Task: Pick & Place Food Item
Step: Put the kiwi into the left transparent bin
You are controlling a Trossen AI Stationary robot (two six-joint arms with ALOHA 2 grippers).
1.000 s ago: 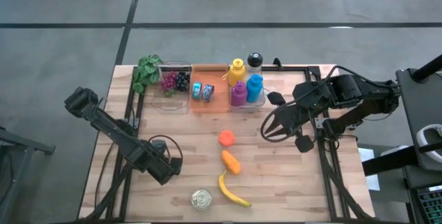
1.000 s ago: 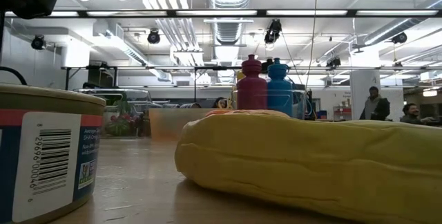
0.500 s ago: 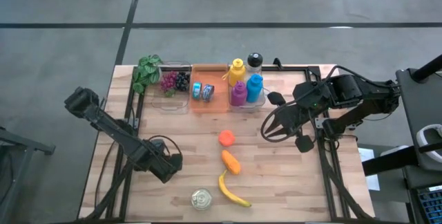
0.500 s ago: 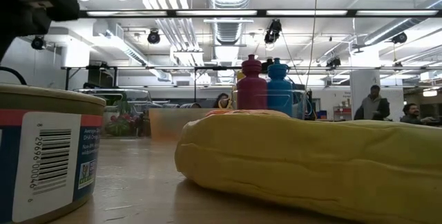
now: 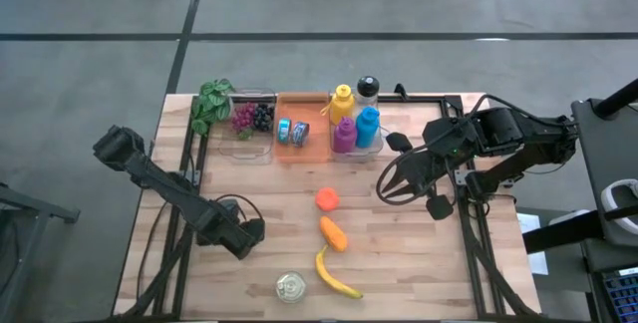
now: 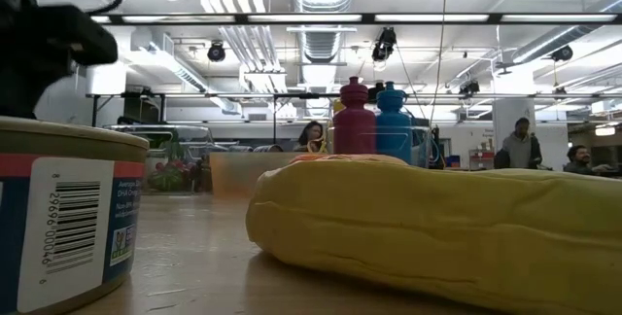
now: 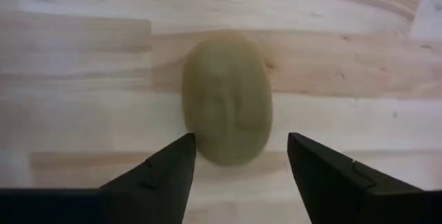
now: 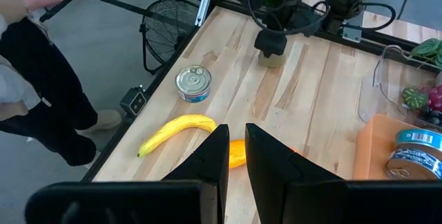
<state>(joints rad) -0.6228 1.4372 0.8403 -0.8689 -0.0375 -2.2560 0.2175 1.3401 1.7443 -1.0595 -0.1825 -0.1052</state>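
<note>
A dull olive-green, egg-shaped food item (image 7: 226, 98) lies flat on the pale wooden tabletop (image 7: 345, 16) in the centre of the left wrist view. It sits just ahead of the left gripper (image 7: 242, 162), whose two dark fingers (image 7: 166, 169) stand apart on either side of its near end without touching it, so the piece looks not yet grasped and resting on its own weight rather than held. In the high view that gripper (image 5: 242, 235) sits in the lower left of the frame, low over the boards, hiding the item beneath it. To the right of it lie a round tin can (image 5: 291, 286), a yellow banana (image 5: 333, 275), an orange carrot-shaped piece (image 5: 333, 233) and a small round orange fruit (image 5: 327, 199). Along the upper middle run a clear bin (image 5: 249, 124), an orange tray (image 5: 299, 132) and coloured bottles (image 5: 355, 124), probably the sorting places. The right gripper (image 8: 233, 155) waits at the right of the table, fingers pressed nearly together on nothing.
</note>
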